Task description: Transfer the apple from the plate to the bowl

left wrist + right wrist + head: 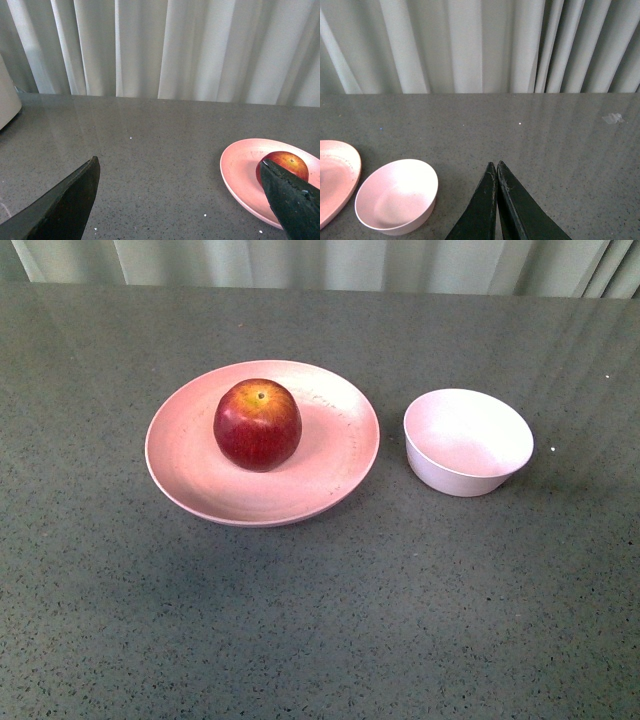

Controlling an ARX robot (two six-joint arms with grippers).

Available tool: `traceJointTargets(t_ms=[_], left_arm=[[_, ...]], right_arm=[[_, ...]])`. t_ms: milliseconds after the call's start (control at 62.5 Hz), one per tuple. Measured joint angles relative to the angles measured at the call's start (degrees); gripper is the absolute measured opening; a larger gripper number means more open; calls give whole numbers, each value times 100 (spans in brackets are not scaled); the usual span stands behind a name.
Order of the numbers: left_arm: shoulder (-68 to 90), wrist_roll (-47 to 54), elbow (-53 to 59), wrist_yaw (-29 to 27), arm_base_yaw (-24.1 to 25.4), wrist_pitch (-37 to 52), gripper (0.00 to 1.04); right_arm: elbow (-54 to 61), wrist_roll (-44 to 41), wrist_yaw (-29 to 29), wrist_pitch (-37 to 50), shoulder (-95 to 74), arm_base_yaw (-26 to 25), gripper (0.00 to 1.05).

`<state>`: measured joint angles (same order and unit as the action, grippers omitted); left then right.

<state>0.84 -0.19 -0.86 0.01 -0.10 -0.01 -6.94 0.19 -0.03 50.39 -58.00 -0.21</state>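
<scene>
Lab setup: grey tabletop [320, 620], pale curtain [320, 262]

**Singles Throughout, Save One Pair**

There is one apple [257, 425], one wide pink plate [200, 485] and one small pale bowl [452, 476]. In the front view the bowl sits at three o'clock from the plate. That makes one fruit and two dishes. One grey table [320, 630] carries all three, and one pale curtain [320, 262] hangs at twelve o'clock. Two grippers show, one per wrist view: the left gripper [178, 161] and the right gripper [496, 163].
</scene>
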Motion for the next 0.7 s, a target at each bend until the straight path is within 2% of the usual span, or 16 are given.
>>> traceJointTargets(t_ms=[112, 704], left_arm=[[0, 0, 0, 0, 0, 0, 96], [0, 0, 0, 0, 0, 0, 96]], right_arm=[[363, 0, 4, 149, 199, 0, 2], [562, 0, 2, -1908, 2603, 9, 2]])
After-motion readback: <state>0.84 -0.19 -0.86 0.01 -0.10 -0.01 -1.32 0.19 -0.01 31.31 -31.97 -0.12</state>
